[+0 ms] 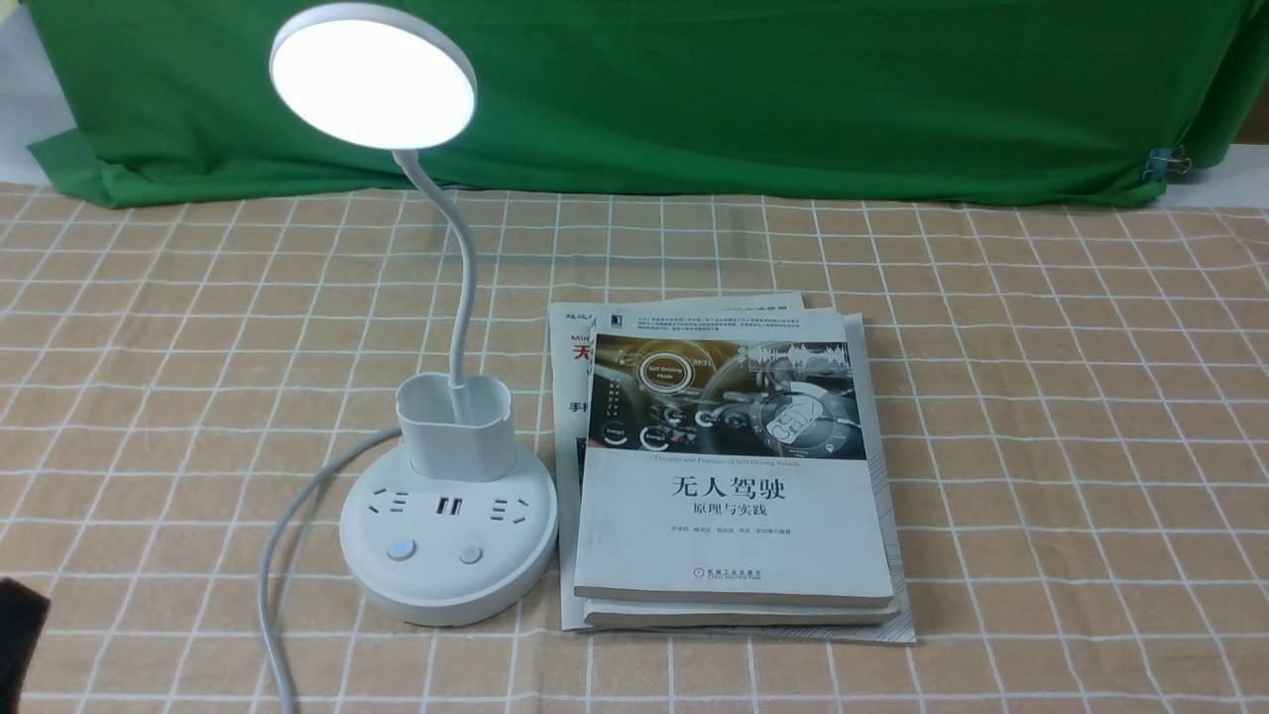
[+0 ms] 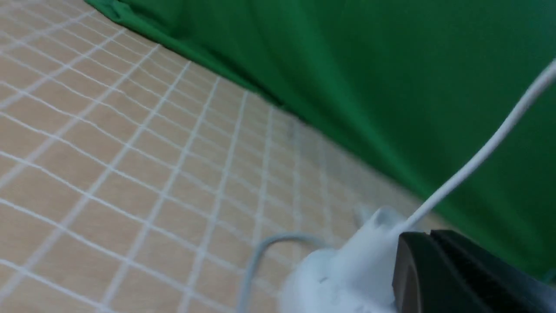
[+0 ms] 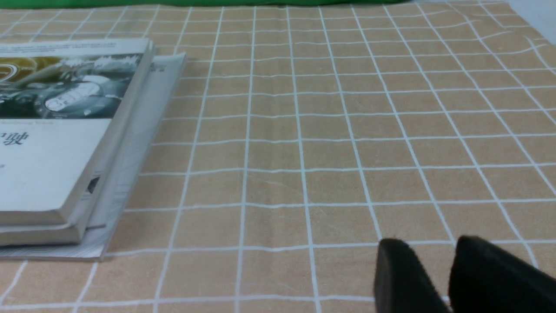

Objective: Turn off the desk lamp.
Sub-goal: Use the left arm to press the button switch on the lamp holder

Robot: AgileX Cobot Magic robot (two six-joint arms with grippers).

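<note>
Desk lamp (image 1: 451,496) stands lit, forward and right of my left gripper (image 1: 20,630), the nearer one, buttons (image 1: 401,548) facing me; its spread I cannot tell

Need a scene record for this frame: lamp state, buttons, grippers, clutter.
lamp: desk lamp upright, head lit, not yet off
buttons: two on the base front; left button glows, right button dark
cable: cable leaves the base on the robot's left
clutter: book stack close beside the base, on its right
left gripper: left gripper left of lamp, apart from it, fingers together
right gripper: right gripper over bare tablecloth, slightly parted, empty
</note>
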